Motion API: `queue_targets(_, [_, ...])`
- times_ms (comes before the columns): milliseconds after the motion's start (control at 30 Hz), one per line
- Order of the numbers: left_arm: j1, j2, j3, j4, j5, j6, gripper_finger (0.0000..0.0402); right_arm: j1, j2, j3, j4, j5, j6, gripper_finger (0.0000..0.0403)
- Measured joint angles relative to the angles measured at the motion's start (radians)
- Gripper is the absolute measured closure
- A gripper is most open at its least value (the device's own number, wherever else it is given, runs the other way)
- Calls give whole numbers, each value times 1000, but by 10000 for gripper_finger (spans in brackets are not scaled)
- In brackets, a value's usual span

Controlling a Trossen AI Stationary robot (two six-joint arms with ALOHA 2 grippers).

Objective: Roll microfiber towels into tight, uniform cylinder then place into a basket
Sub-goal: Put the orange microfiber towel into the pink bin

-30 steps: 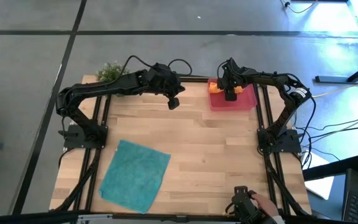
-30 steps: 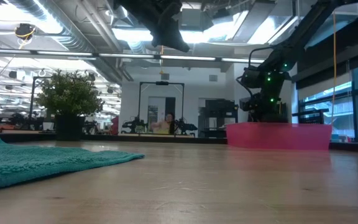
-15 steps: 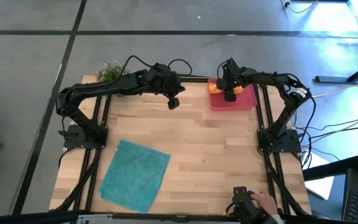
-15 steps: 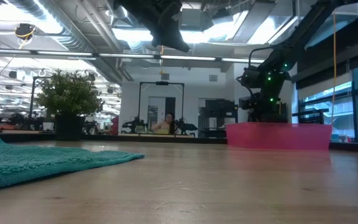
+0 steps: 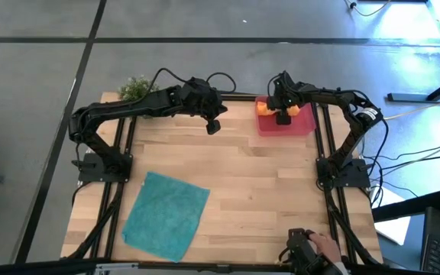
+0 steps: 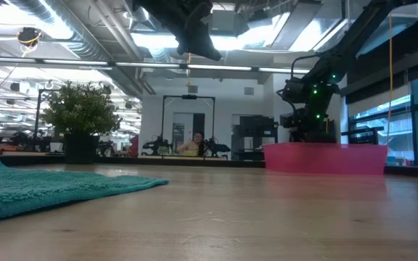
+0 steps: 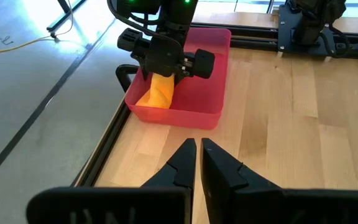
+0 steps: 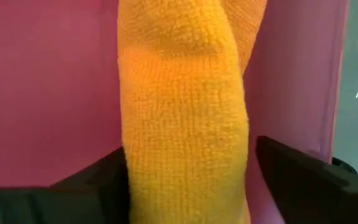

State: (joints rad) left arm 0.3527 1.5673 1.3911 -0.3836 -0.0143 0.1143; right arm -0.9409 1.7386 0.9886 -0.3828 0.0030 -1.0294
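The right arm reaches out low over the basket (image 5: 302, 124), its right tool (image 7: 166, 61) with jaws apart, straddling the rolled orange towel (image 7: 157, 92) inside. The roll's long axis runs straight ahead between the fingers; its far end is cut off. The left tool (image 7: 197, 163) hovers over the tabletop (image 5: 258, 176), jaws together.

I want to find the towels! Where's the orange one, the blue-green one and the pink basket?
orange towel (image 8: 179, 118), right wrist view, middle of the roll.
teal towel (image 5: 166, 215), high view, its middle.
basket (image 7: 219, 53), left wrist view, rim.
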Motion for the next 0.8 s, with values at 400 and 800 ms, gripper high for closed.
queue_targets(400, [0, 0, 0, 0, 0, 0, 388, 1, 0, 25, -11, 47, -1, 4])
queue_targets(800, [0, 0, 0, 0, 0, 0, 388, 0, 0, 153, -162, 62, -1, 3])
